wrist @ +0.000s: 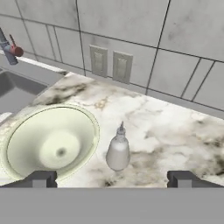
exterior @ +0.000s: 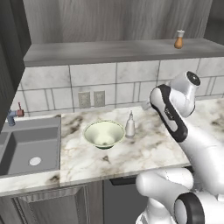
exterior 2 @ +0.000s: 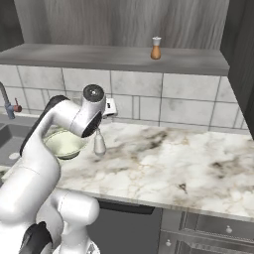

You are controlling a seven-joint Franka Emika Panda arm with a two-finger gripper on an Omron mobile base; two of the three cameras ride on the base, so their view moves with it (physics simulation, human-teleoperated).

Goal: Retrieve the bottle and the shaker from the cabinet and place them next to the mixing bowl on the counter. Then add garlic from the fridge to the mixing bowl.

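On the worktop (exterior: 144, 153) the bottle (wrist: 118, 151) stands upright just beside the bowl (wrist: 50, 142), perhaps touching its rim. Above them the jaws stand wide apart and empty, the bottle between the fingertips (wrist: 41, 178) in the hand view. Up on the cabinet shelf (exterior 2: 99, 57) stands the shaker (exterior 2: 156, 48).

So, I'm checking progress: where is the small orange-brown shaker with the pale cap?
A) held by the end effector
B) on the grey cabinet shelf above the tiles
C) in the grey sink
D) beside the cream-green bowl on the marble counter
B: the small orange-brown shaker stands upright on the grey cabinet shelf, while only the slim white bottle stands by the cream-green bowl.
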